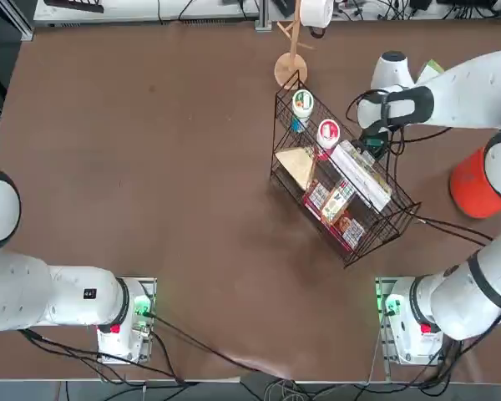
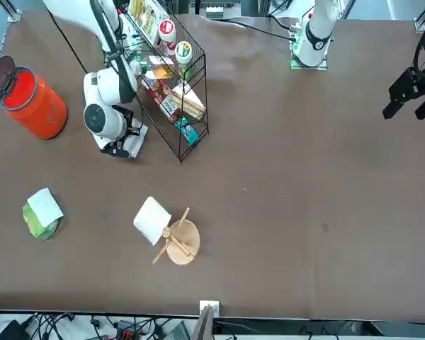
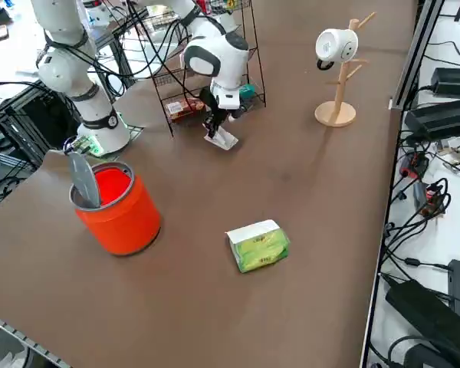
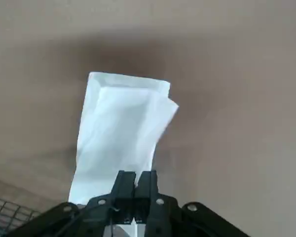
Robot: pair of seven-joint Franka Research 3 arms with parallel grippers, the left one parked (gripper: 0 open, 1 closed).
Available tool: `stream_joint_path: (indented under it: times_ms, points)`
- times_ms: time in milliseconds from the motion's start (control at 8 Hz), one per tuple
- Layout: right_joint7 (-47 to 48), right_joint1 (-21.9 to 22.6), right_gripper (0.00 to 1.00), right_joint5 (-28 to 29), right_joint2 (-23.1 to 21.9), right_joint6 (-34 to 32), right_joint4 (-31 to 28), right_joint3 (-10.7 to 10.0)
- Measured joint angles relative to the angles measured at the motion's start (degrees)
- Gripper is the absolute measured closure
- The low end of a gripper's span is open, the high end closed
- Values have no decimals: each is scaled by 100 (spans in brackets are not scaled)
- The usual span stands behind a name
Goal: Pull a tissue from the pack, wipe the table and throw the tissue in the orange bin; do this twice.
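Observation:
My right gripper is shut on one end of a white tissue, which lies flat on the dark-brown table. In the right side view the gripper points down beside the wire basket, and the tissue touches the tabletop under it. The green pack, whitish face up, lies apart near the table's right edge. The orange bin stands open between the pack and the arm's base. In the top view the arm hides the gripper and the tissue.
A black wire basket holding cups, a long white box and packets stands right beside the gripper. A wooden mug tree with a white mug stands at the far side. A grey lid flap sticks up from the bin.

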Motion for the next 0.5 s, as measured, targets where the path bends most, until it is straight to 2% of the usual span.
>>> stream_joint_path:
  times_ms: [250,500]
  points:
    - [-141,-19,99,-117,-498,-546,60,-183]
    - [-146,-147,99,-530,-1138,-1266,184,-252]
